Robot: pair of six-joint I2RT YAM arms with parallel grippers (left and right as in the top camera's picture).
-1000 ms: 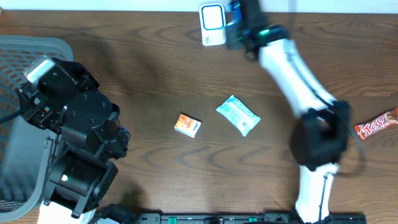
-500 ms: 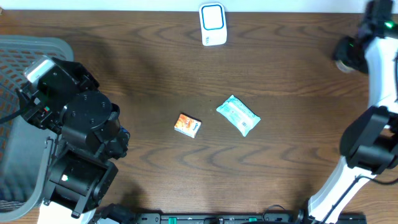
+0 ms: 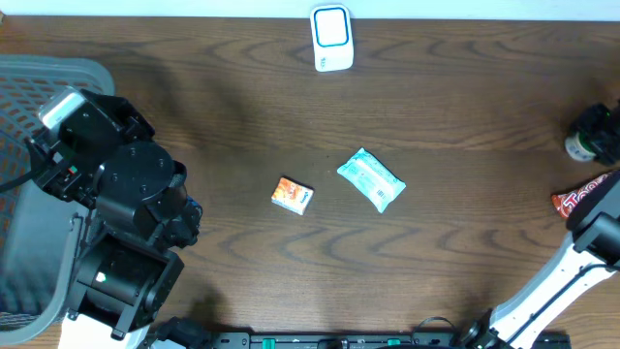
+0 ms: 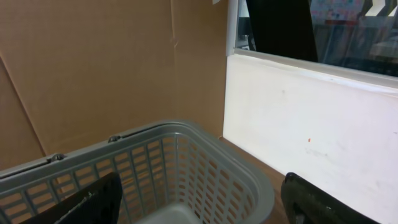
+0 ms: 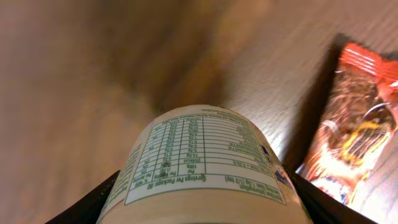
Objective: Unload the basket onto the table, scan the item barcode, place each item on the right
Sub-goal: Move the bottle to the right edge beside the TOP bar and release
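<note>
1. Our right gripper [image 5: 200, 208] has its jaws clamped on either side of a pale round bottle [image 5: 205, 155] with a green-printed nutrition label; the bottle is at the right edge of the dark wooden table [image 3: 242, 116], just beside a red foil snack bar [image 5: 360, 124];
2. The white boxy scanner [image 3: 331, 39] with its blue-framed window sits at the far edge, well to the bottle's left; we judge that the bottle is to be set down here, at the right;
3. The nutrition panel faces the wrist camera; we cannot tell where the barcode lies;
4. Our left gripper [image 4: 202, 202] hangs wide open and empty above the grey plastic basket [image 4: 186, 134]; the right arm has the item.
</note>
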